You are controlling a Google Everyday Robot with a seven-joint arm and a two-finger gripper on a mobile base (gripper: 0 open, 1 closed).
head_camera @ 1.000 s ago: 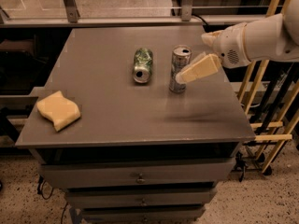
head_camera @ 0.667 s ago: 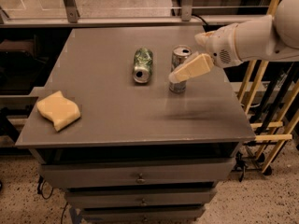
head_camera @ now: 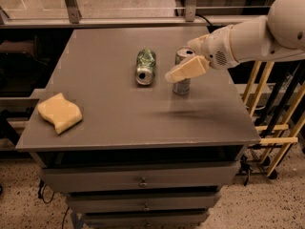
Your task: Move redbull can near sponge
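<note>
The redbull can [head_camera: 181, 87] stands upright at the right middle of the grey table [head_camera: 119, 118]. My gripper [head_camera: 180, 67] comes in from the right on a white arm and is open around the can's upper part. One beige finger [head_camera: 187, 70] crosses the can's front and the other is behind its top. The can rests on the table. The pale yellow sponge [head_camera: 59, 112] lies flat near the table's front left corner, far from the can and the gripper.
A green can [head_camera: 145, 67] lies on its side just left of the redbull can, its opening facing the front. Drawers sit under the tabletop. Yellow wooden bars [head_camera: 279, 128] stand to the right of the table. A rail runs behind it.
My gripper has moved left and slightly down, so that its front finger now crosses the redbull can. The can, the green can and the sponge have not moved.
</note>
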